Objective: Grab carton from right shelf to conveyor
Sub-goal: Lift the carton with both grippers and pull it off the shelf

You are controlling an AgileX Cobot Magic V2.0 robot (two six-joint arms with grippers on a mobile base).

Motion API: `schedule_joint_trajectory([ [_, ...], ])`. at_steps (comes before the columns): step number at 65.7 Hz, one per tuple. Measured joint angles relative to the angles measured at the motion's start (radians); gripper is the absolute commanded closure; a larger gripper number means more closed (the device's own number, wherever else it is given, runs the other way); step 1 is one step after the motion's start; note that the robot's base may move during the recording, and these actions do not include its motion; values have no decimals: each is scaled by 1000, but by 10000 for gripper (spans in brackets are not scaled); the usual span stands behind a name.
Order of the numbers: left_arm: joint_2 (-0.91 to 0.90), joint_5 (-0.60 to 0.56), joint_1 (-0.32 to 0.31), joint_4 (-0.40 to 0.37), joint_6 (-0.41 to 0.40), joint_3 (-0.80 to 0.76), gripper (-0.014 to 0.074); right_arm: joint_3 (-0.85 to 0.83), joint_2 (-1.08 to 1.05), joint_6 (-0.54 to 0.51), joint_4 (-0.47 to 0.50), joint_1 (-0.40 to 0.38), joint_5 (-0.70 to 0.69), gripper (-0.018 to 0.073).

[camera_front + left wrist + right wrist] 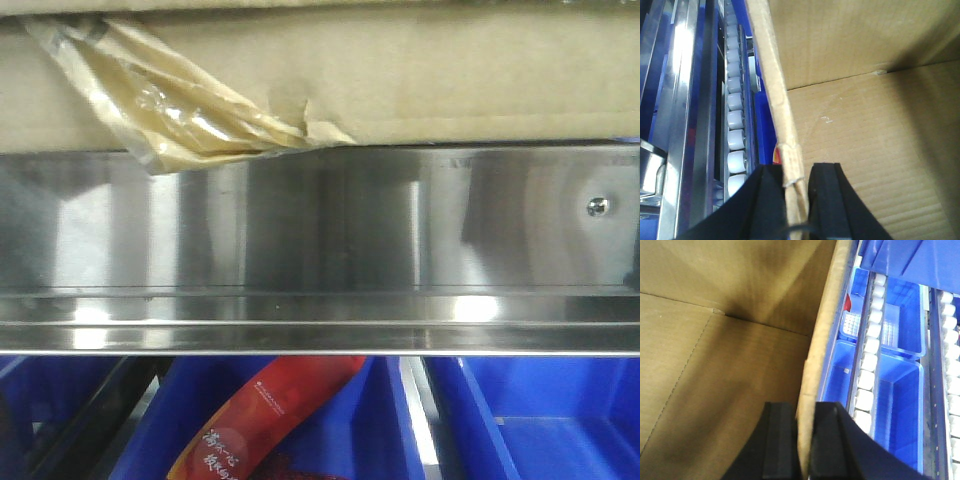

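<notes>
**Two arms, one box.** Both tools have the carton (420,80) by its open top. The left tool (796,200) straddles one side wall, one black finger (760,205) outside and the other within, closed so that the cardboard fills the gap. The right tool (805,445) is clamped the same way on the opposite wall.

The box, bare inside, stretches ahead of and between the two tools. In the front view its bottom edge lies level with the top of the steel shelf (320,230), a wad of tape (180,100) drooping over the metal. Whether it rests there or is just raised cannot be told. Outboard of each tool run white rollers (735,125) and blue bins (895,390), and a red packet (270,420) lies in a bin under the shelf. The conveyor is not in view.

The step in hand looks to be the lift-out, with most of the job ahead. To do it well, the arms should rise together and level, keeping their spacing fixed so the thin walls neither bow nor tear at the pinch. The bottom edge needs to clear the shelf front before any pull back, or the loose tape could snag on it.
</notes>
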Motion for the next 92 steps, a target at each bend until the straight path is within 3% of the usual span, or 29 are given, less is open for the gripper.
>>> schedule_joint_trajectory([
  [92, -7, -2, 0, 33, -4, 0, 608, 2, 0, -5, -19, 0, -164, 629],
])
